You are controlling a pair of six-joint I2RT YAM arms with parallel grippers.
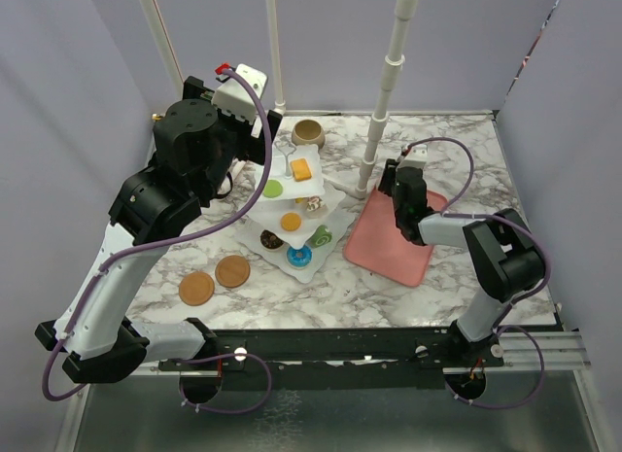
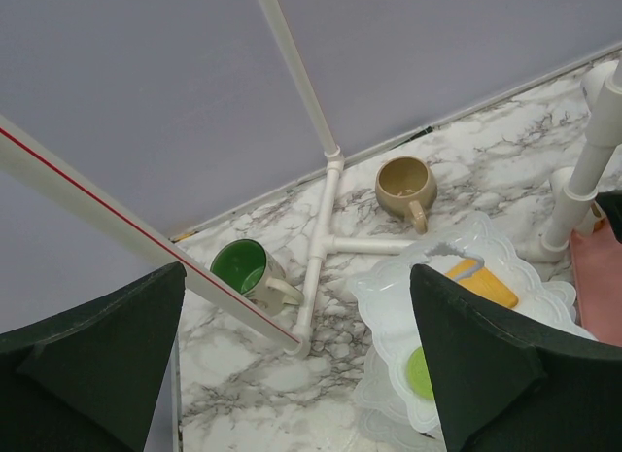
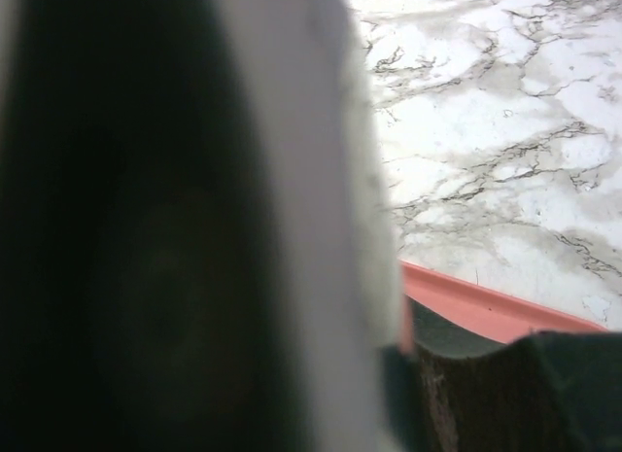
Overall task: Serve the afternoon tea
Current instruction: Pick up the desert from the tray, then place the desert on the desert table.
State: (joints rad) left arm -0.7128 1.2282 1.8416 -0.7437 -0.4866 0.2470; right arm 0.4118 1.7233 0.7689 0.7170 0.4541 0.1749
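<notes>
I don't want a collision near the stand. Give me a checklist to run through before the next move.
1. Left end effector open and empty: ok.
2. Right end effector grip, above the pink tray: cannot tell; a close blur blocks its wrist view.
3. Green-lined mug and tan mug upright on the table: ok.
4. Three-tier stand upright: ok.
5. Space in front of the stand free: not ok; two brown discs lie there.

I see the marble desk (image 1: 389,287) carrying the white three-tier stand (image 1: 285,163) at centre. Two brown discs (image 1: 196,288) lie side by side at front left, and the pink tray (image 1: 389,248) lies right. A tan mug (image 1: 308,133) and a green-lined mug (image 2: 248,269) stand at the back by the white pipe foot (image 2: 321,248).
</notes>
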